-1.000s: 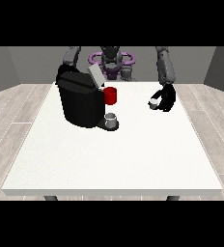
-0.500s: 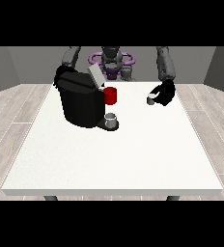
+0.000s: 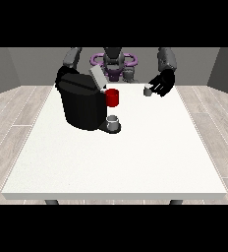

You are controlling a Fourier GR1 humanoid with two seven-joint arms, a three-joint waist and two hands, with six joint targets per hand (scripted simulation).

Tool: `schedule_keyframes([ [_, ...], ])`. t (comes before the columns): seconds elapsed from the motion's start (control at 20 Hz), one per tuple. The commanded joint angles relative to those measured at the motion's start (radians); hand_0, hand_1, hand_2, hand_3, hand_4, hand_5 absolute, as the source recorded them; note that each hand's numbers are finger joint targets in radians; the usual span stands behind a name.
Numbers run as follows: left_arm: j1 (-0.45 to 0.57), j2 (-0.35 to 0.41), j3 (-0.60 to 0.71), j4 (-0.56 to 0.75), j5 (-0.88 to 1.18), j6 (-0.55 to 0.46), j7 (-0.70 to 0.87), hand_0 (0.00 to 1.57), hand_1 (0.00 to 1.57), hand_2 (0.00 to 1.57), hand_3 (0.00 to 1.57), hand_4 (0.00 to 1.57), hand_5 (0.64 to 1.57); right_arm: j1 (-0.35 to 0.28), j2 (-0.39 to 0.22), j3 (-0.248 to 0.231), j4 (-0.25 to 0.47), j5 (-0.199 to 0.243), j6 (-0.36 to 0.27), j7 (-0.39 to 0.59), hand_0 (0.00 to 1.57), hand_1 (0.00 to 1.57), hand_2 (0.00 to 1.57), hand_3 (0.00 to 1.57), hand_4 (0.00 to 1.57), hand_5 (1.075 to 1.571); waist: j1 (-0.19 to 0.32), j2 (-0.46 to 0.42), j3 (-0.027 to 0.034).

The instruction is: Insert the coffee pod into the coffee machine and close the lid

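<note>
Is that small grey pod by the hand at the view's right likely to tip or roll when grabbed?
The coffee pod looks small and squat, so probably light and easily nudged. Its round body could roll if knocked over. The hand sits right beside it.

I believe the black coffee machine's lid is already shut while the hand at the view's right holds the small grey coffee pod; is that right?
Not quite: the front view shows the grey lid of the black coffee machine tilted up, open, not shut. The rest holds: the hand at the view's right does hold the small grey coffee pod, off to the machine's side.
</note>
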Motion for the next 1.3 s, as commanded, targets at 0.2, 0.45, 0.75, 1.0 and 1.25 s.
schedule_keyframes([
  [0.2, -0.13, -0.031, 0.007, -0.05, -0.017, -0.023, 0.087, 1.25, 1.25, 1.33, 1.29, 0.57, 1.571, -0.061, 0.002, -0.012, 0.047, -0.018, 0.022, -0.054, 0.0, 0.0, 0.0, 0.0, 0.5, 1.571, -0.021, 0.045, -0.0002],
  [0.45, -0.182, -0.007, 0.042, -0.048, -0.013, -0.019, 0.129, 1.01, 1.01, 1.2, 1.22, 0.54, 1.571, 0.006, 0.016, 0.019, 0.021, -0.013, 0.041, -0.115, 0.0, 0.0, 0.0, 0.0, 0.5, 1.571, -0.078, 0.045, -0.0002],
  [0.75, -0.305, 0.034, 0.092, -0.017, 0.004, -0.056, 0.182, 1.21, 1.21, 1.25, 1.19, 0.49, 1.571, -0.084, 0.027, 0.056, -0.042, 0.021, -0.01, -0.011, 0.0, 0.0, 0.0, 0.0, 0.49, 1.571, -0.124, 0.084, -0.0005],
  [1.0, -0.364, 0.069, 0.12, 0.019, 0.014, -0.087, 0.196, 1.26, 1.26, 1.32, 1.25, 0.52, 1.571, -0.088, 0.035, 0.105, -0.116, 0.036, -0.014, 0.055, 0.0, 0.0, 0.0, 0.0, 0.51, 1.571, -0.188, 0.096, -0.0008],
  [1.25, -0.389, 0.02, 0.084, 0.003, -0.021, -0.079, 0.255, 1.28, 1.28, 1.31, 1.23, 0.5, 1.571, -0.113, 0.016, 0.068, -0.089, 0.038, -0.026, 0.08, 0.0, 0.0, 0.0, 0.0, 0.54, 1.571, -0.158, 0.084, -0.0003],
])
